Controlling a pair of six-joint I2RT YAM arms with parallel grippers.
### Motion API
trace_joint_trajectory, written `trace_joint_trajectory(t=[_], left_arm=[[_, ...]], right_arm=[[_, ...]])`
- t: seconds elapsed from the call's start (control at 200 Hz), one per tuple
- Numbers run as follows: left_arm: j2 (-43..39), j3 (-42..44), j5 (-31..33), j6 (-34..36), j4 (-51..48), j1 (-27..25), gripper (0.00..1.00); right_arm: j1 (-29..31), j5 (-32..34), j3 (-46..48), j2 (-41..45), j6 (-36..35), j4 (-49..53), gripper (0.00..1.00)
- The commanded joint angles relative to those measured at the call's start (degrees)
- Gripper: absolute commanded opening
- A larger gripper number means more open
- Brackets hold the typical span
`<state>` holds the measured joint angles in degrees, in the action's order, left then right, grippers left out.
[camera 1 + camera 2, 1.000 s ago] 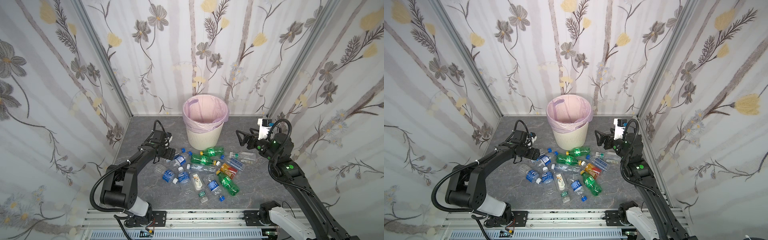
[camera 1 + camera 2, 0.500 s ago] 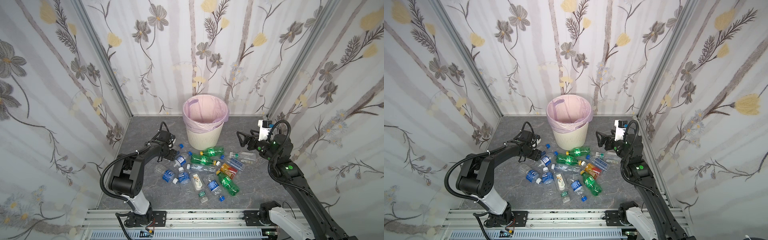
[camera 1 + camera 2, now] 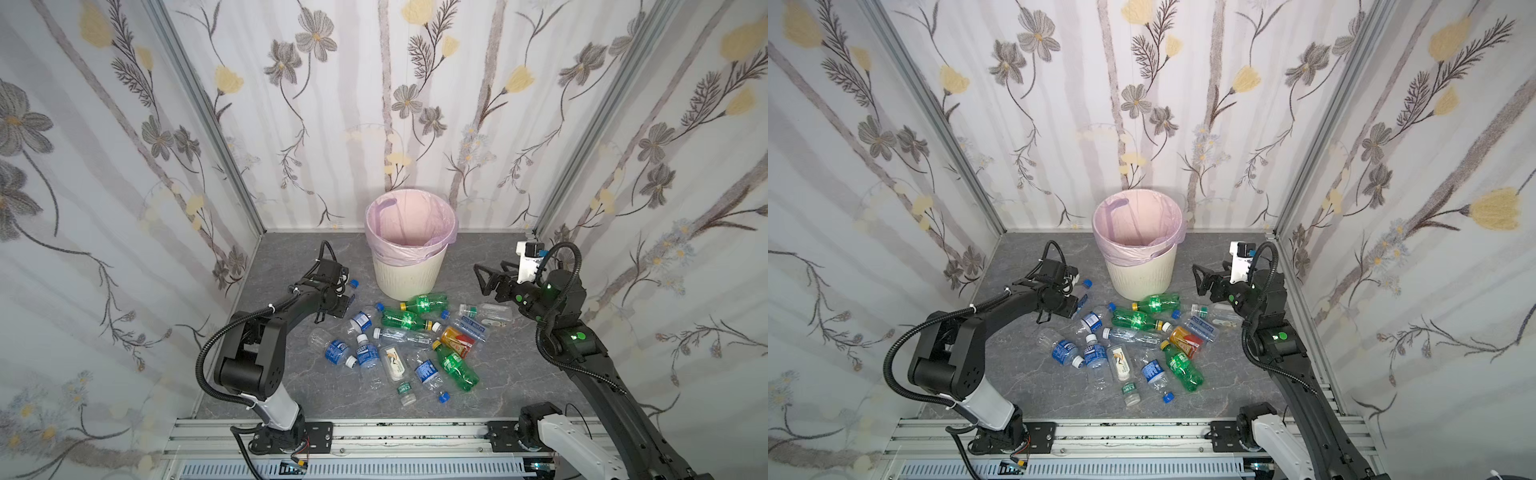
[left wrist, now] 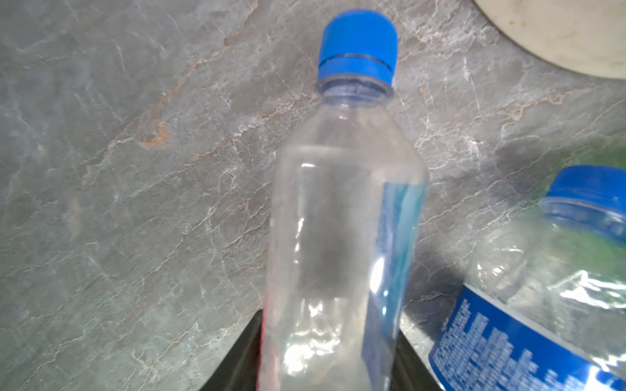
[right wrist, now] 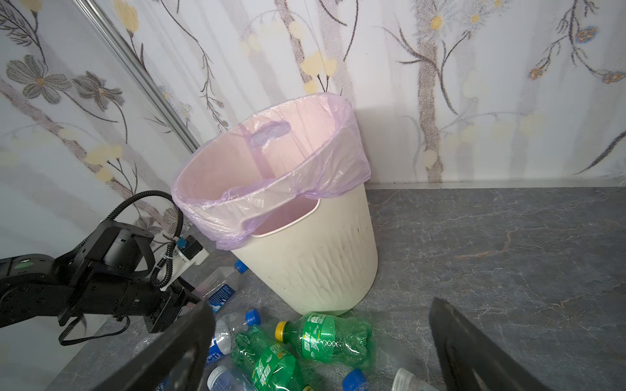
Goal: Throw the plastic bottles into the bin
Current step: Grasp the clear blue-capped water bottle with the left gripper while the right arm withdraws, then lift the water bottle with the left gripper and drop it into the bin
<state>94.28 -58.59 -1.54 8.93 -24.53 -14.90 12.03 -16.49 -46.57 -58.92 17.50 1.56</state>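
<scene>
Left of the bin, the left gripper has slid forward from the pile's edge over the last second and its jaws have come together. It is now clamping a clear blue-capped bottle by the lower body, low over the floor, cap pointing towards the bin's foot. Whether the bottle is lifting yet, I cannot tell. The right gripper is hanging in the air to the right of the bin, jaws wide apart, holding nothing. By my reckoning the job is only just beginning. The liner is showing no bottle inside as far as I can see, and the pile is lying scattered in front of the bin, waiting to be carried over.
</scene>
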Motion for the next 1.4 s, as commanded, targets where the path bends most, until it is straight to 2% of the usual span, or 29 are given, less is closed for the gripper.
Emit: trace_joint_trajectory(t=[0.0, 0.22, 0.774, 0.929, 1.194, 1.284, 1.394], left_arm=[[-2.34, -0.81, 1.52, -2.21, 0.09, 0.13, 0.45], [-10.06, -0.56, 1.81, -5.49, 1.67, 0.92, 0.46], [-36.58, -3.93, 0.80, -10.81, 2.91, 2.04, 0.47], [-40.75, -6.43, -3.11, -12.20, 3.18, 2.06, 0.46], [-39.24, -12.83, -14.74, -16.50, 5.88, 1.74, 0.46], [-34.28, -15.14, -17.86, -17.45, 9.15, 0.24, 0.48], [-24.73, -24.08, -18.32, -17.76, 12.96, -3.78, 0.47]], right_arm=[[-0.08, 0.72, 0.74, 0.35, -0.66, 0.20, 0.99], [-0.65, 2.86, 2.32, 0.92, -1.67, 3.40, 0.99], [-0.78, 4.86, 2.28, -3.29, 0.67, 3.56, 0.98], [-0.78, 5.16, 1.85, -3.34, 1.05, 4.04, 0.98], [-0.78, 6.45, 1.65, -3.05, 1.97, 5.29, 0.98], [-0.78, 6.92, 1.59, -2.97, 2.04, 5.91, 0.98], [-0.86, 8.87, 1.39, -2.77, 2.27, 7.56, 0.98]])
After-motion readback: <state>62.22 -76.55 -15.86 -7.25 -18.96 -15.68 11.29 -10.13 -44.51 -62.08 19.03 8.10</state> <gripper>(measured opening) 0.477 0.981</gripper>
